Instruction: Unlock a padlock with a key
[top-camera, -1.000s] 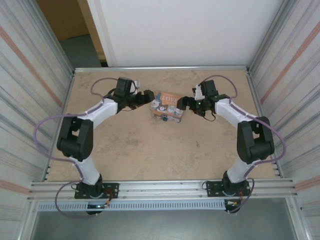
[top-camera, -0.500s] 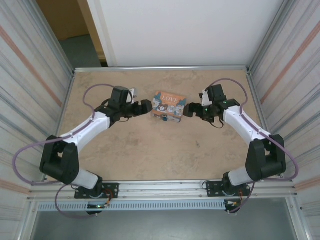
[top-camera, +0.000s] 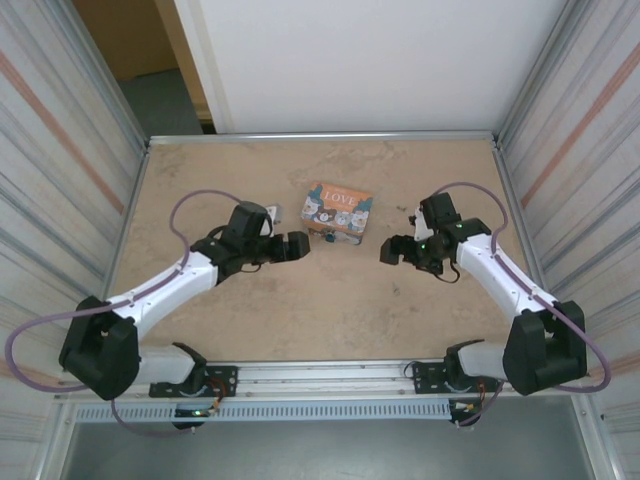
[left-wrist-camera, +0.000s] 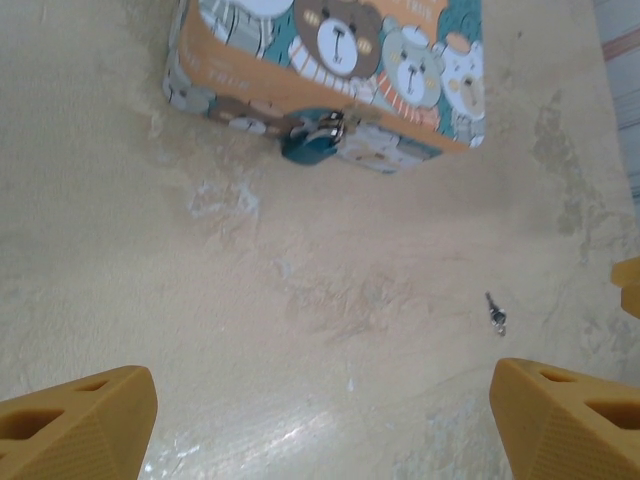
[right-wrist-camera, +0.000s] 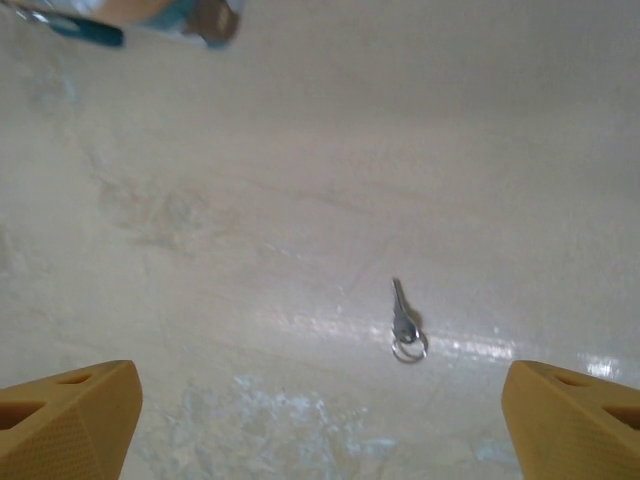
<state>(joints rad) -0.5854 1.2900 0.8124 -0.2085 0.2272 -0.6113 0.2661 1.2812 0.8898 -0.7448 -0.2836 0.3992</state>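
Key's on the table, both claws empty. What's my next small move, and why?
Probably lower the right claw toward the key: its jaws stand open and empty, and the key lies loose on the table just ahead of it, well apart from the padlock on the box.

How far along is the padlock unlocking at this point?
Done: nothing visible. The padlock hangs on the box; the key lies loose on the table. In hand: nothing; left hand and right hand are open. Left: pick up the key, insert, turn.
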